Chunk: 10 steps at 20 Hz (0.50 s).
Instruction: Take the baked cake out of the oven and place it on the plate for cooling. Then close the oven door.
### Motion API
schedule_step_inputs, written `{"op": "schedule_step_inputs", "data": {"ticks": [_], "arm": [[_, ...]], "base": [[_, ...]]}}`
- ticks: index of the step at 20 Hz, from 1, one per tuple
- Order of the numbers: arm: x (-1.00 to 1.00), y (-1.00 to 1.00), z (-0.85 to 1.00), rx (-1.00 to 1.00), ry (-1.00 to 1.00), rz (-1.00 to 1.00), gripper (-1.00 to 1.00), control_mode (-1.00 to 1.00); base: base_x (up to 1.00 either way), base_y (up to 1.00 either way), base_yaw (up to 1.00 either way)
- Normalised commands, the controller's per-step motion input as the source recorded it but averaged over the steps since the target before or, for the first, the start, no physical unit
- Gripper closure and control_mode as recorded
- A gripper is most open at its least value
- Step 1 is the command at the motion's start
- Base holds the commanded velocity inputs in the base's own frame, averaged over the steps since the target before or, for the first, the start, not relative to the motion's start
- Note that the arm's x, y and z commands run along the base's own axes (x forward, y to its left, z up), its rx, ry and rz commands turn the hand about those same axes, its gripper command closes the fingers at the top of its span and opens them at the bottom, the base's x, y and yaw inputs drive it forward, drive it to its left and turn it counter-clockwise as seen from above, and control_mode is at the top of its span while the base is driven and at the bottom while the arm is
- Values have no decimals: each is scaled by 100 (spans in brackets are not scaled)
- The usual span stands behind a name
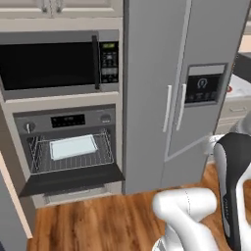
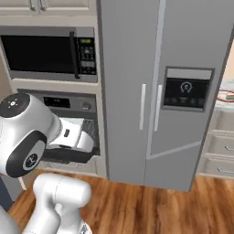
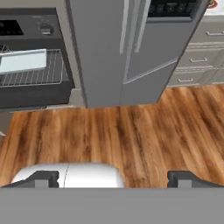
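The oven [image 1: 67, 120] sits under the microwave, and its oven door [image 1: 71, 179] hangs folded down, open. On the wire rack lies an empty tray, a pale flat rectangle. In the hand view the empty tray is at the upper left above the oven door [image 3: 35, 94]. My gripper [image 3: 113, 179] stands open and empty, well back from the oven over the wooden floor. The plate [image 2: 226, 96], with its red rim, rests on the counter right of the fridge, cut by the frame edge. The plate [image 3: 213, 3] also peeks in at the hand view's top right.
A tall grey fridge [image 1: 186, 93] with a dispenser panel stands between the oven and the counter. A black-windowed microwave [image 1: 59, 63] is above the oven. Grey drawers [image 3: 197, 61] sit under the counter at right. Wooden floor [image 3: 131, 131] lies open in front.
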Motion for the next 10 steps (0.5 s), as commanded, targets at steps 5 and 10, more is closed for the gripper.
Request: {"op": "schedule_step_inputs", "data": {"ticks": [5, 10], "arm": [[0, 0, 0, 0, 0, 0, -100, 100], [0, 0, 0, 0, 0, 0, -100, 100]], "base": [[0, 100, -3], [0, 100, -4]]}}
